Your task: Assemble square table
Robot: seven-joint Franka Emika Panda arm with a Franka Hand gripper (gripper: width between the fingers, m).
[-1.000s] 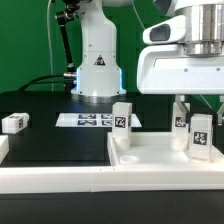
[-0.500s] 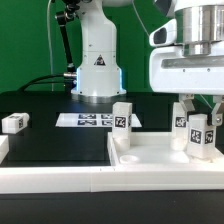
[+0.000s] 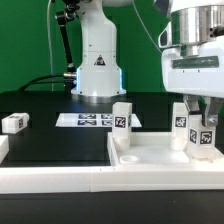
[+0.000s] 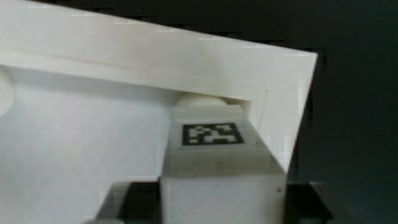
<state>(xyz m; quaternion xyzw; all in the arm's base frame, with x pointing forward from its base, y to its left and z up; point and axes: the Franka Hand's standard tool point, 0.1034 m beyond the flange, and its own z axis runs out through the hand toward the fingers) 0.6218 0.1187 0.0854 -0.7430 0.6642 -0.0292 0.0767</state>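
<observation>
**A:** Walk me across the desk (image 3: 55, 140), starting at the exterior view's left.

**B:** Far out that way a loose leg (image 3: 13, 122) lies alone, well apart from everything else. Next comes the marker board (image 3: 88, 120), flat in front of my base. After that the tabletop (image 3: 150, 160) lies rim up, filling the exterior view's right half. A middle leg (image 3: 121, 120) stands upright on its corner nearest the marker board.

**A:** And your jaws?

**B:** They are closed on the held leg (image 3: 203, 138), at the tabletop's corner furthest to the exterior view's right. The wrist view shows that leg (image 4: 214, 140) clamped between them, with its far end down in the corner inside the rim. A rear leg (image 3: 180, 120) stands just beside it, on the side towards my base.

**A:** What worries you from here?

**B:** Mostly the joint. I cannot tell whether the held leg has seated squarely or is a little tilted. If it is off-axis, I reckon turning or pressing it would jam it crooked.

Nothing but the white frame against it visibly pins the tabletop either. A sideways push from me could slide it on the desk and drag the corner off line.

My grip is on smooth plastic, so the jaws might slip round the leg instead of driving it.

The rear leg is also close enough that swinging my wrist could knock it.

**A:** And the loose one?

**B:** It's untouched, and fetching it is a long reach back across.
</observation>
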